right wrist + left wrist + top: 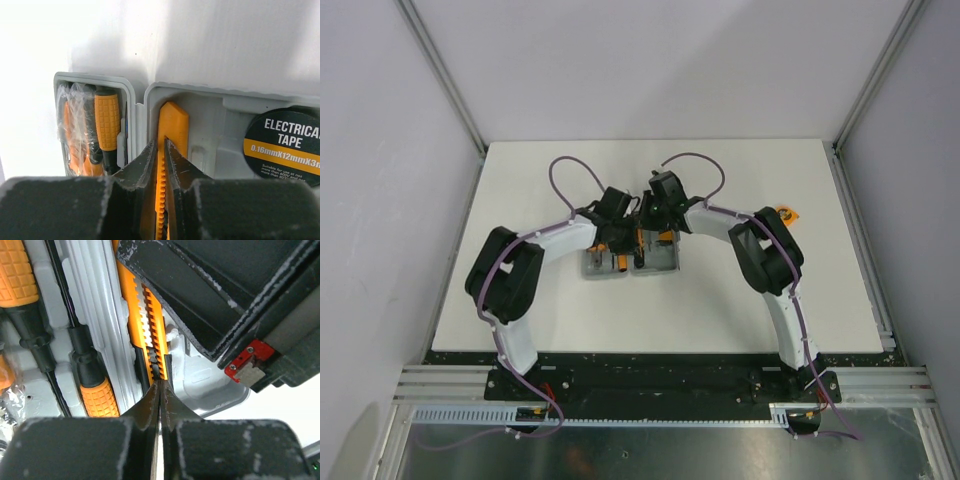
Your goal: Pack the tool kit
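The grey tool kit case (pixel 658 263) lies open in the middle of the table. Both grippers are down over it. My left gripper (pixel 161 383) is shut, its tips touching the ridged strip of the orange knife (pixel 134 305) in its slot. My right gripper (pixel 161 144) is shut but for a hairline gap, its tips pressed on the same knife (pixel 176 125) from the other end. In the top view the left gripper (pixel 620 238) and the right gripper (pixel 653 222) nearly meet. Orange-and-black screwdrivers (pixel 107 120) lie in the other half of the case.
A roll of black electrical tape (pixel 285 145) sits in the case beside the knife. Plastic-wrapped tools (pixel 72 132) fill the left half's outer slot. A small orange object (pixel 788 213) lies on the table behind the right arm. The right arm's black body (pixel 240 290) hangs close above the left fingers.
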